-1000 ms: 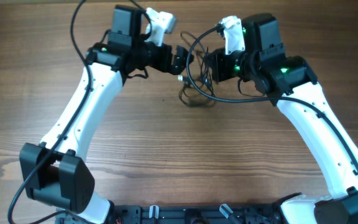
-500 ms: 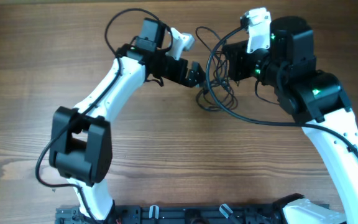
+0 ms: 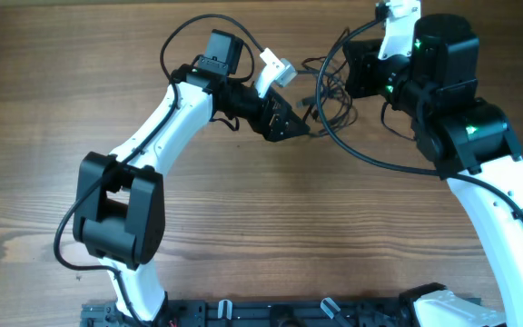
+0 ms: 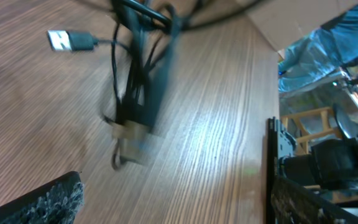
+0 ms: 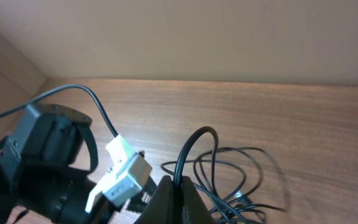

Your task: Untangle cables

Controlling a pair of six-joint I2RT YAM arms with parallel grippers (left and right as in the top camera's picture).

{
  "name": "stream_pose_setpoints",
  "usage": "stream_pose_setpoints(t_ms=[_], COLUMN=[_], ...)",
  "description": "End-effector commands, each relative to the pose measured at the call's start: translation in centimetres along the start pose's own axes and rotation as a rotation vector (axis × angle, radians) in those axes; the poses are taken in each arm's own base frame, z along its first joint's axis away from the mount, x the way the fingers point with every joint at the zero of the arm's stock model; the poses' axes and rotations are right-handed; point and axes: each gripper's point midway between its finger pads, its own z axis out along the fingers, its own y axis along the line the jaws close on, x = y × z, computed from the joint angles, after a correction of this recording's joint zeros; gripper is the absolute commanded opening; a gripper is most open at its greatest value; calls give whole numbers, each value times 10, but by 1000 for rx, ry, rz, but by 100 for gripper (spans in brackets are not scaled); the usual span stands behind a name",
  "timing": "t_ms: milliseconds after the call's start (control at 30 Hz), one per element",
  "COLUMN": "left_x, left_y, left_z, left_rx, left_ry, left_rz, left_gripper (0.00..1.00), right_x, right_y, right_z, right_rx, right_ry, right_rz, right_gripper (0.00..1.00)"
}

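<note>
The cables point(image 3: 330, 94) are thin black wires in a loose tangle between the two grippers at the far middle of the table. In the left wrist view the cables point(image 4: 135, 74) hang as a blurred bundle with a USB plug point(image 4: 67, 41) sticking out to the left. My left gripper point(image 3: 291, 124) is open and empty just left of them, its fingers wide apart point(image 4: 179, 208). My right gripper point(image 3: 356, 76) is shut on a black cable strand point(image 5: 178, 185), with thin loops point(image 5: 241, 171) hanging in the air below it.
A thicker black robot cable point(image 3: 352, 150) arcs from the right arm across the table in front of the tangle. The left arm's white wrist camera point(image 5: 126, 174) sits close to my right gripper. The wooden table point(image 3: 243, 236) stretches toward me.
My right gripper has moved farther back and to the right, dragging the cables with it. My left gripper has shifted slightly right and toward me, staying open beside the tangle.
</note>
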Motion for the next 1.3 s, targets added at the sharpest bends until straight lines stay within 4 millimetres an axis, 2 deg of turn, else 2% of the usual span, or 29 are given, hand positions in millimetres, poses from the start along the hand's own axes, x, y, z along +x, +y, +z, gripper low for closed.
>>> stream_pose_setpoints(t_ms=[0,133,200,233,333,367,400,433,667,767,833,967,1033,1100,1167,1267], left_x=[-5,-8,-12,-13,-12,-11,-11,-10,-11,-11,-16,-28,-28,-27,-29,-31], left_y=[-18,-27,-30,-28,-16,-13,-11,-11,-8,-6,-1,19,22,22,22,20], left_z=[11,22,26,26,27,27,27,27,24,22,10,-38,-61,-78,-96,-109], left_rx=[79,95,94,85,16,-2,-11,-12,-19,-26,-45,-119,-148,-170,-195,-213], left_ry=[-11,-9,-17,-17,-5,1,4,6,1,-2,-24,-106,-127,-143,-166,-185], left_rz=[69,112,145,151,159,156,155,152,147,119,81,4,-25,-48,-59,-60], left_gripper=[94,85,87,82,52,36,17,4,4,4,4,5,6,7,8,9], right_x=[-7,-7,-8,-8,-8,-8,-8,-8,-9,-5,2,19,23,29,44,60], right_y=[3,9,17,17,17,17,17,17,10,-14,-47,-97,-124,-148,-184,-219], right_z=[-1,-1,-1,-1,-1,-1,-1,-1,-1,-1,-3,0,1,2,3,2], right_rx=[-11,-50,-93,-94,-93,-93,-92,-92,-57,77,258,405,461,507,579,646], right_ry=[-22,-18,-18,-19,-16,-16,-17,-17,-25,-23,-8,61,78,99,144,191], right_rz=[23,40,60,60,60,59,58,59,53,42,48,92,130,164,234,290], right_gripper=[4,4,4,4,4,4,4,4,4,4,4,4,4,4,4,4])
